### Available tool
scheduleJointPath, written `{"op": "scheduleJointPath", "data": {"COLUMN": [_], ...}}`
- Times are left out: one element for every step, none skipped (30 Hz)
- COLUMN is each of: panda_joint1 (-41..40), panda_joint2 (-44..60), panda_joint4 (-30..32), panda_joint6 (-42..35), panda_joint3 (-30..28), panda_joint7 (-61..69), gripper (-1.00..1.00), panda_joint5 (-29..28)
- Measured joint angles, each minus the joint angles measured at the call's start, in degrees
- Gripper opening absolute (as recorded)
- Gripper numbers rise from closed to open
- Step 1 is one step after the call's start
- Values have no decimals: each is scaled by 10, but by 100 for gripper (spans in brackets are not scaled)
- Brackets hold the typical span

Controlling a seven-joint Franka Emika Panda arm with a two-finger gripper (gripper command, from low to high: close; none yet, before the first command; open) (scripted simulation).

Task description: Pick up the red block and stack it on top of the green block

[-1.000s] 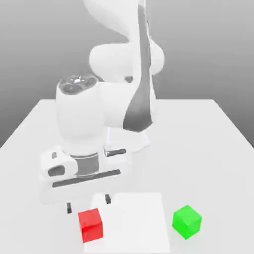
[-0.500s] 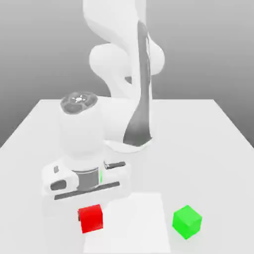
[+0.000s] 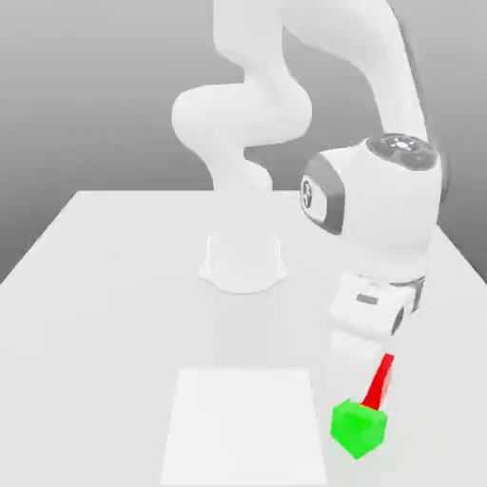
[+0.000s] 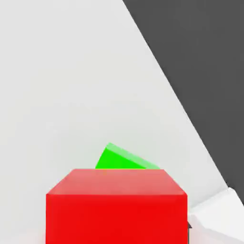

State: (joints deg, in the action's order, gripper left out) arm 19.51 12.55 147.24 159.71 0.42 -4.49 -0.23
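Observation:
The red block [image 3: 382, 379] hangs tilted in the air at the exterior view's right, with my gripper [image 3: 373, 373] shut on it. The white hand covers most of the block. Directly below it the green block [image 3: 359, 428] rests on the table, and the red block's lowest corner is just above the green top. In the hand view the red block [image 4: 116, 205] is close up in front. The green block [image 4: 121, 159] peeks out beyond its upper edge.
A white square patch [image 3: 243, 423] lies flat on the grey table [image 3: 114, 285], left of the green block. The arm's round base [image 3: 243, 262] stands at the middle back. The table's edge runs close to the blocks [image 4: 190, 119].
The gripper came down and shut on the red block at the exterior view's left. It then lifted the block and carried it right, to above the green block.

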Motion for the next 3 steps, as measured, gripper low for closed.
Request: {"op": "scheduleJointPath", "data": {"panda_joint1": [0, 0, 0], "panda_joint2": [0, 0, 0], "panda_joint4": [0, 0, 0], "panda_joint6": [0, 0, 0], "panda_joint3": [0, 0, 0], "panda_joint7": [0, 0, 0], "gripper": [100, 100, 100], "panda_joint5": [0, 0, 0]}}
